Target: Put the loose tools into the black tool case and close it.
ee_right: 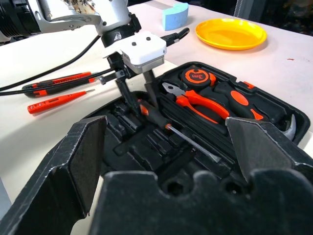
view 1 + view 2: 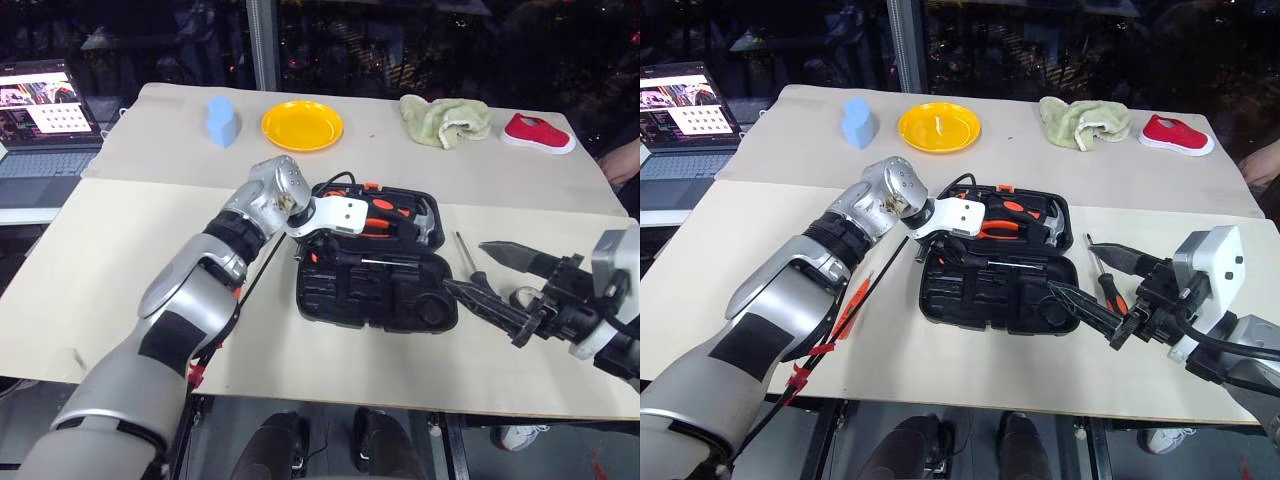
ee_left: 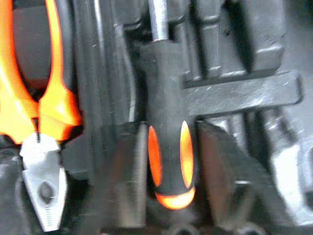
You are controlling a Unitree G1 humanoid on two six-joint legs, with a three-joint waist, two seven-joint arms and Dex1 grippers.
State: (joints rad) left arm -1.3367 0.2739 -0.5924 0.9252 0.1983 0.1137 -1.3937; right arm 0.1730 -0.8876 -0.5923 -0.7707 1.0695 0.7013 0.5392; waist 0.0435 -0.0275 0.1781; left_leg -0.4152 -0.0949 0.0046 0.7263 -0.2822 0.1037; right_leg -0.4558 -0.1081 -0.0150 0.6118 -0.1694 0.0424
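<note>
we see the left hand [image 1: 138, 100] open astride a screwdriver [image 1: 161, 122] lying in the black tool case [image 2: 345, 300], right hand [image 2: 492, 282] open nearby.

The head's two eyes look down over the table [image 2: 120, 290]; each wrist camera sits close, seemingly inside or just beside the open black tool case [image 1: 274, 105] all share.

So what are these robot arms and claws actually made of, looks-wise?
The left arm is silver-grey with black bands, a black cable and red ties alongside. The left gripper has a white block with two black fingers. The right gripper has long, pointed black fingers on a white housing.
</note>
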